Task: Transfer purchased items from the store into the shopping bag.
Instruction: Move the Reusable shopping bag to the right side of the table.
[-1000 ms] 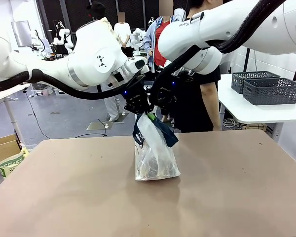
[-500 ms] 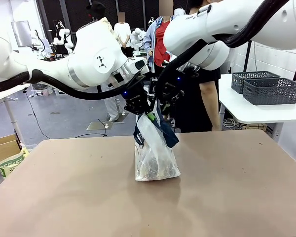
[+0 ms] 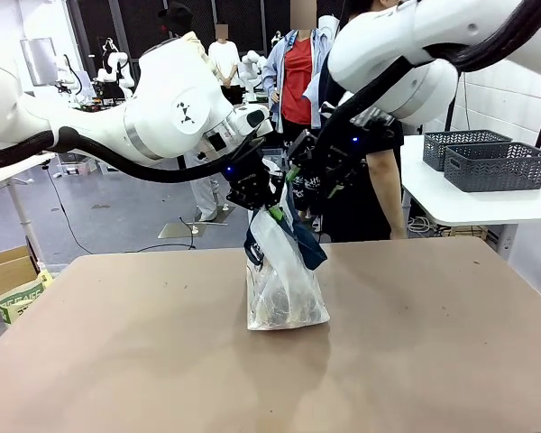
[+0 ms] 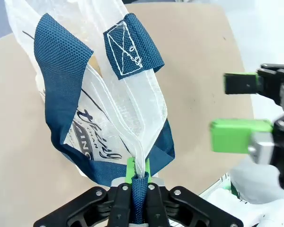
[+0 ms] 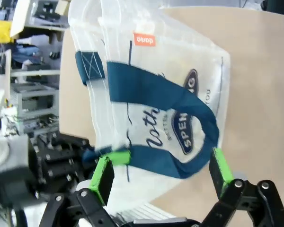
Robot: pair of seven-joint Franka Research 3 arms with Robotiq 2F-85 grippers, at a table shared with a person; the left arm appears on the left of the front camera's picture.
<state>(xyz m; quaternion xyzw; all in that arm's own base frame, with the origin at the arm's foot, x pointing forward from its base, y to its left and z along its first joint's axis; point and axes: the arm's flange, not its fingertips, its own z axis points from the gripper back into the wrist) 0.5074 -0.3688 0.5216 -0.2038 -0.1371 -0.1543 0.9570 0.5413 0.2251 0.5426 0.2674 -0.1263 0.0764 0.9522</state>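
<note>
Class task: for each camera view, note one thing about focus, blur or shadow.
Front view: the shopping bag casts a soft shadow on the table. Left wrist view: the right gripper looks blurred. Right wrist view: bag lettering sharp, background shelves soft.

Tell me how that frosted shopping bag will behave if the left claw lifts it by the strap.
Probably floppy: the shopping bag already sags and creases below the left claw. Likely light, given its thin translucent walls. It may swing or slump sideways, hanging from one strap.
</note>
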